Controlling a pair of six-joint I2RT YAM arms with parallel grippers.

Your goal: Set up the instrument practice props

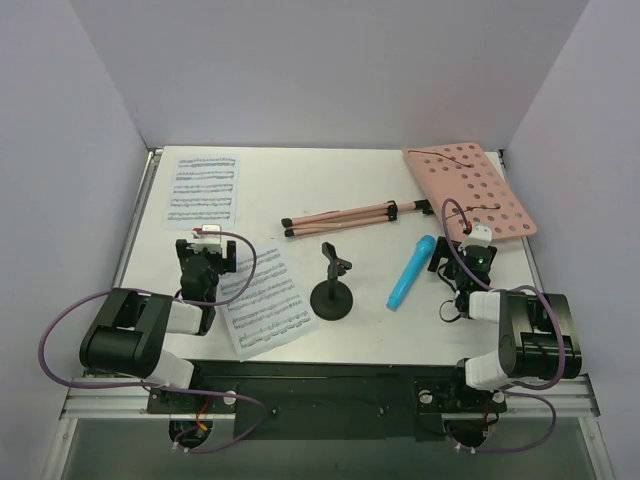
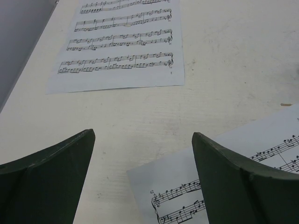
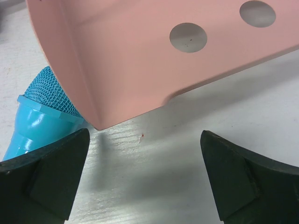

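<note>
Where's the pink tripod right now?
In the top view, the pink tripod lies folded at mid-table, just beyond the black microphone stand, left of the pink desk.

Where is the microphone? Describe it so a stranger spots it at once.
Start at the white table and go right of centre, toward the pink perforated board. Between the small black stand and the right arm lies the microphone. It is the only bright blue thing there.

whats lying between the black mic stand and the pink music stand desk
The blue microphone, seen in the top view: it lies slanted right of the mic stand, head toward the desk. The right wrist view shows that head beside the desk's corner.
</note>
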